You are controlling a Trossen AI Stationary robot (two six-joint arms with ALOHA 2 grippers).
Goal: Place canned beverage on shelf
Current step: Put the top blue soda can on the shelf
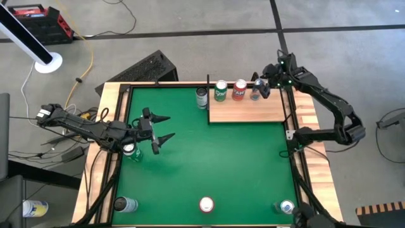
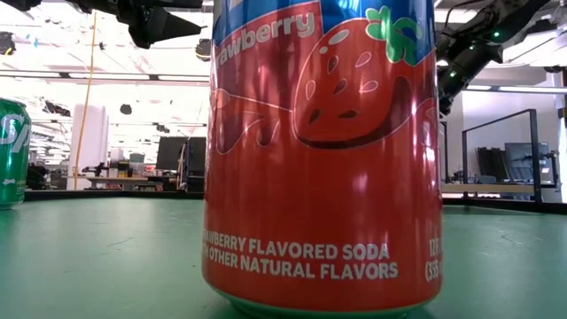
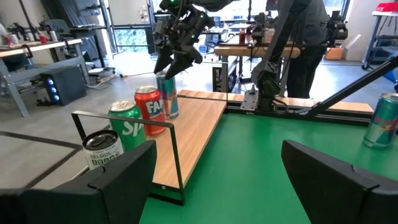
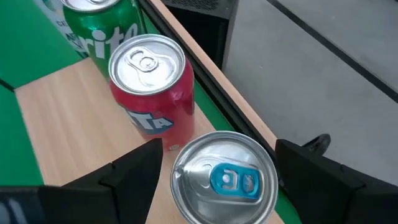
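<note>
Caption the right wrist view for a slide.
Right gripper open above a blue-tabbed can on the shelf, beside red and green cans.

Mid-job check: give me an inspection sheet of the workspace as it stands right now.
Surface: green table top, pale wooden rim.
Job's things: light-brown wooden shelf at the far edge carries a green can, a red can and a silver blue-tabbed can, all upright.
Clutter: dark can beside the shelf; four more cans on the table.
Grippers: right gripper open around the silver can; left gripper open, empty, over the table's left.
Cables: loose leads on the floor at left.
Surroundings: a person behind the table.
</note>
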